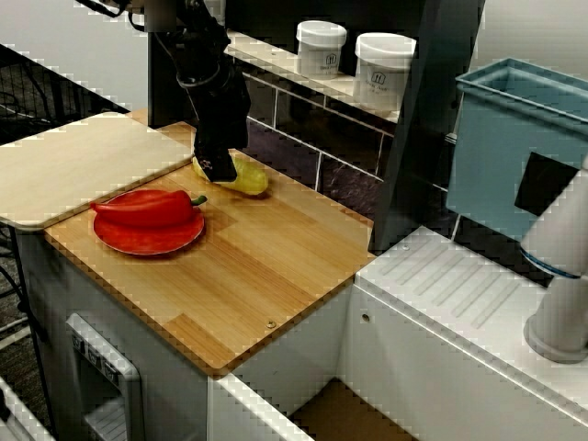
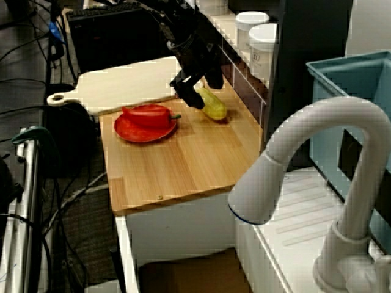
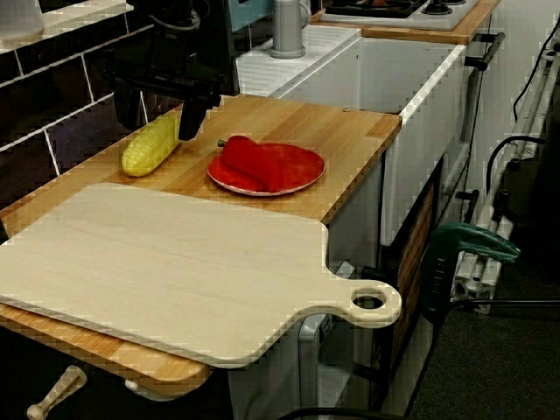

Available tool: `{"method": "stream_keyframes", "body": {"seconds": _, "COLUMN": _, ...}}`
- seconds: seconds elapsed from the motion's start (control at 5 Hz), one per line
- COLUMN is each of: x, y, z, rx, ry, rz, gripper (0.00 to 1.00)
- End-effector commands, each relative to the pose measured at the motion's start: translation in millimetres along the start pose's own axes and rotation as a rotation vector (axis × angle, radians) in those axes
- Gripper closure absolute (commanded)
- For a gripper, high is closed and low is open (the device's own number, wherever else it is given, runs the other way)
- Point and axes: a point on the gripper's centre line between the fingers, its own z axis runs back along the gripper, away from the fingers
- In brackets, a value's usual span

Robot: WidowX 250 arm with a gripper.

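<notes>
A yellow corn cob (image 1: 246,178) lies on the wooden counter (image 1: 266,266) near the tiled back wall. My black gripper (image 1: 219,163) is lowered over the cob's end, open. In the view from the sink side the gripper (image 2: 198,85) has one finger on each side of the corn cob (image 2: 214,107). From the cutting-board side, one finger (image 3: 189,118) stands just beside the corn cob (image 3: 149,146). In front of it a red pepper (image 1: 147,207) rests on a red plate (image 1: 138,244), apart from the gripper.
A pale cutting board (image 1: 83,165) with a handle hole (image 3: 367,303) overhangs the counter's end. Three white jars (image 1: 321,46) stand on the shelf behind. A blue bin (image 1: 514,147), a ribbed drainboard (image 1: 459,294) and a white faucet (image 2: 317,140) lie beyond the counter.
</notes>
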Motion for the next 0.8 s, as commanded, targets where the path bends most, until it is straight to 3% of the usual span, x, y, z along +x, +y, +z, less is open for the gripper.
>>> {"method": "stream_keyframes", "body": {"seconds": 0.0, "x": -4.2, "y": -7.3, "z": 7.0, "rx": 0.030, "ry": 0.001, "rz": -0.009, "gripper": 0.00}}
{"method": "stream_keyframes", "body": {"seconds": 0.6, "x": -4.8, "y": -15.1, "z": 0.8, "rx": 0.033, "ry": 0.018, "rz": -0.003, "gripper": 0.00}}
